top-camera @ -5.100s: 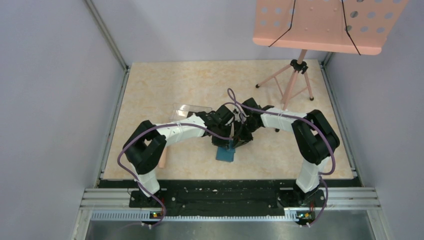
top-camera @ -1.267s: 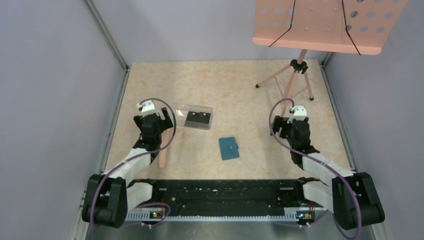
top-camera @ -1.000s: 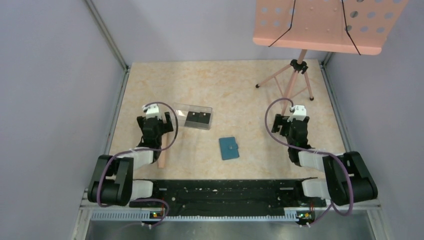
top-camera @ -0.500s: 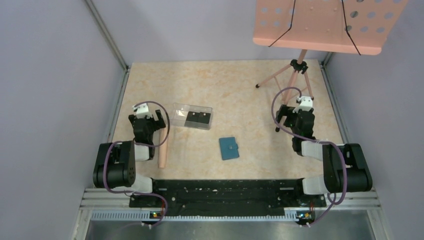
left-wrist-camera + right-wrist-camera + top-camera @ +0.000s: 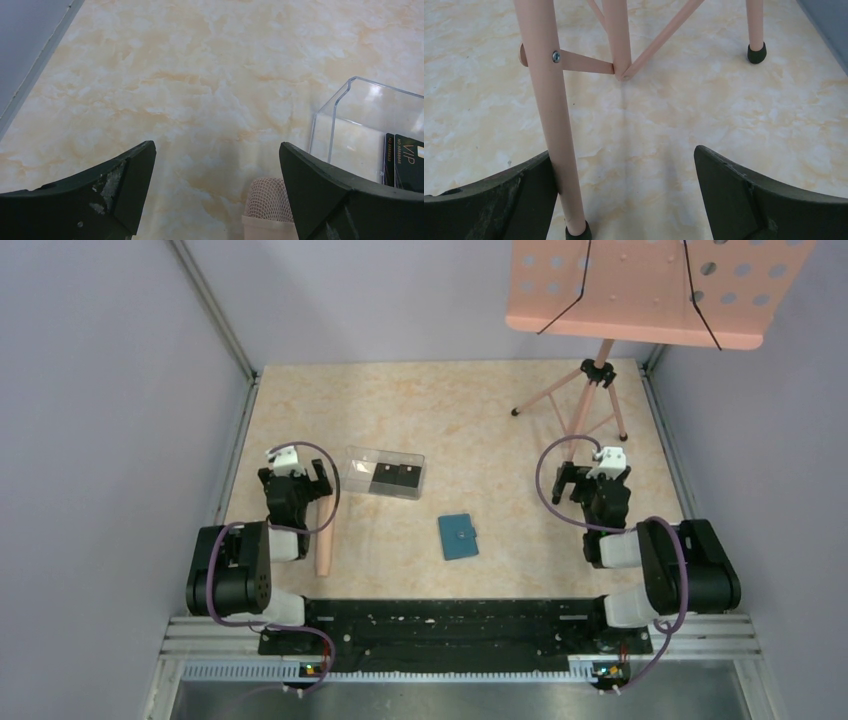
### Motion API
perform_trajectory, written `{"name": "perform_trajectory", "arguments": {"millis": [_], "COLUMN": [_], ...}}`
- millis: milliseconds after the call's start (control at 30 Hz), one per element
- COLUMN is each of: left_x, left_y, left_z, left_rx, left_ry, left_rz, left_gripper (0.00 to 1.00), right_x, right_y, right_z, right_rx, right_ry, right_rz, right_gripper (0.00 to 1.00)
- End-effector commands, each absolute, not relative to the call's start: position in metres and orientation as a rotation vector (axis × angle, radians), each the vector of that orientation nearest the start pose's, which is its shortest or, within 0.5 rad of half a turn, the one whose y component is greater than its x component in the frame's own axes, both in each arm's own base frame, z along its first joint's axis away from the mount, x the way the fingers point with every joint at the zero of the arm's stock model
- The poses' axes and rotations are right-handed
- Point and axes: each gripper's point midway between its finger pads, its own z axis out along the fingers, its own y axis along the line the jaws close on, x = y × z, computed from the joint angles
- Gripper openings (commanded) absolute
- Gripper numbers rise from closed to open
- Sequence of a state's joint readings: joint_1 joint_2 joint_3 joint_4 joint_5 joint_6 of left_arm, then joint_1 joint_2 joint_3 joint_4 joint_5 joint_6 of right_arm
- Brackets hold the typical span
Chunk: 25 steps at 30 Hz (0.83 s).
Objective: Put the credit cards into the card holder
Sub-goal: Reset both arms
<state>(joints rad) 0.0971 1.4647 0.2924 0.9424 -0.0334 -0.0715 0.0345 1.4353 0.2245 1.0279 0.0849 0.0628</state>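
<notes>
We judge ourselves between steps: left gripper (image 5: 214, 150) and right gripper (image 5: 621, 152) both spread, empty. Cards (image 5: 393, 477) sit in the clear box (image 5: 360, 462), ten o'clock from the shut wallet (image 5: 458, 536); next we reach there.

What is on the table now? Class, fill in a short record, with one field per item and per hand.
card holder: closed, flat on table, between the arms
credit cards: two visible, inside clear box
left hand: open, empty, left of the box
right hand: open, empty, at the legs of the stand
</notes>
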Motion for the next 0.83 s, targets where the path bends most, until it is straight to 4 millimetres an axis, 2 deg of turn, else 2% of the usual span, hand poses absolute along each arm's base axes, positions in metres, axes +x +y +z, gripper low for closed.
{"name": "perform_trajectory", "arguments": {"millis": [0, 800], "left_x": [0.3867, 0.3878], "left_y": [0.0380, 0.0370], "left_z": [0.1048, 0.1046], "left_rx": [-0.145, -0.140], "left_ry": [1.697, 1.701], "left_rz": [0.042, 0.041], "left_gripper": [0.99, 0.99], "right_x": [0.3657, 0.3664], "right_y": [-0.0152, -0.0127], "right_z": [0.1024, 0.1038], "right_rx": [0.116, 0.097], "right_ry": [1.637, 1.628], "right_rz": [-0.073, -0.067], "right_gripper": [0.99, 0.99]}}
